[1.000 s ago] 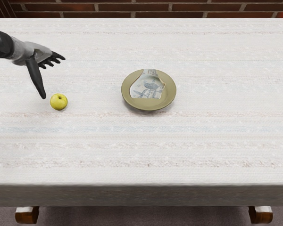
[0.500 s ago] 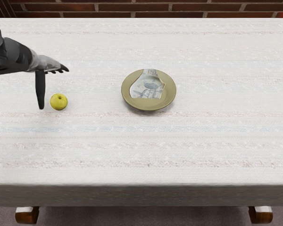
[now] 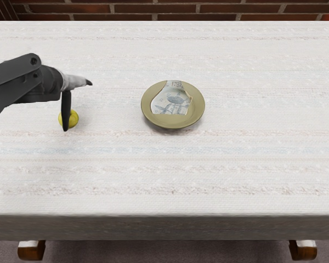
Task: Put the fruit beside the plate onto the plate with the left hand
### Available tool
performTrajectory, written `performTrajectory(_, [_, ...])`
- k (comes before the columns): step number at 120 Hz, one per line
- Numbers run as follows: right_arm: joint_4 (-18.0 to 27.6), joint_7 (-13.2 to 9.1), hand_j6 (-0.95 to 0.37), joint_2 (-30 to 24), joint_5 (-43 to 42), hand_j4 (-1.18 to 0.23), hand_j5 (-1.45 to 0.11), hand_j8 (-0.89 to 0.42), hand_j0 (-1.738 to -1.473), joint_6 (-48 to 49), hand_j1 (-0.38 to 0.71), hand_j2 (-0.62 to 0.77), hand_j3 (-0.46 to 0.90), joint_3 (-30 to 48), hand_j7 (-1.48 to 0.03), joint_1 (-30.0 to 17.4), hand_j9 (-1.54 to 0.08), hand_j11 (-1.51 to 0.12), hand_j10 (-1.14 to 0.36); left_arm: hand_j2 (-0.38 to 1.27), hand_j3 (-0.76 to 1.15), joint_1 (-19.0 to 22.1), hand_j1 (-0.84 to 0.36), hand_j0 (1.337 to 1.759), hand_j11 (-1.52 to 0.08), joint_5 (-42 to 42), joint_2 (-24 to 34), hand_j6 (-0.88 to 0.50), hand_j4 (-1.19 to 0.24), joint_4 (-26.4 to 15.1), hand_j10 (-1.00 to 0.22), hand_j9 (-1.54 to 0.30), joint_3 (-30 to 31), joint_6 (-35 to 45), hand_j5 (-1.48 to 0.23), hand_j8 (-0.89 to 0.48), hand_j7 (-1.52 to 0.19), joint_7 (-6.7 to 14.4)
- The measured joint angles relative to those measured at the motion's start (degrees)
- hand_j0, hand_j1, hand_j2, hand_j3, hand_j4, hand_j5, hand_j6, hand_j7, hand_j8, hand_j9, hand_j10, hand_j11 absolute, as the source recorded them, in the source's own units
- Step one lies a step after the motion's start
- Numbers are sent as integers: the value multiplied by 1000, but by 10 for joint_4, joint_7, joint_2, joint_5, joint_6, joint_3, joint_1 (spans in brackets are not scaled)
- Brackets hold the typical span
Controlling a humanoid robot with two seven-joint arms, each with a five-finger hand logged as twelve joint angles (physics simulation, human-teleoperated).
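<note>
Small yellow-green fruit [image 3: 74, 118] down on the table [image 3: 208, 164], toward its left side, well apart from the plate [image 3: 198, 107] and not on it. Partly hidden behind one dark digit hanging straight down in front; cannot tell whether touching. Directly over and just behind the fruit, the left hand [image 3: 66, 85], reaching in from the left edge on a dark grey arm. Spread, not curled: remaining fingers [image 3: 83, 83] stretched out flat toward the right, nothing clasped. To the right, near the table's middle, the olive-rimmed plate with a blue-and-white pattern inside. Pale woven cloth across the whole tabletop. Along the far edge, a brick wall [image 3: 153, 8]; at the near corners, wooden feet [image 3: 32, 250].
</note>
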Motion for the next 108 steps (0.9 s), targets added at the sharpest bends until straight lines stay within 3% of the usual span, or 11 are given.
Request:
performTrajectory(27, [0, 0, -12, 0, 0, -12, -16, -12, -1658, 0, -334, -3, 0, 0, -16, 0, -16, -16, -12, 12, 0, 27, 285, 1658, -71, 5, 0, -59, -58, 0, -57, -71, 6, 20, -71, -59, -71, 0])
performTrajectory(74, [0, 0, -12, 0, 0, -13, -17, -12, -1658, 0, -334, -3, 0, 0, -17, 0, -17, -17, -13, 50, 0, 27, 64, 1658, -310, 23, 1, -244, -243, -1, -242, -311, 59, 110, -311, -243, -311, 0])
performTrajectory(108, [0, 0, -12, 0, 0, -12, -16, -12, -1658, 0, -334, -3, 0, 0, -16, 0, -16, -16, -12, 59, 0, 45, 16, 1658, -363, 31, 15, -285, -283, -44, -283, -364, 92, 166, -364, -284, -364, 0])
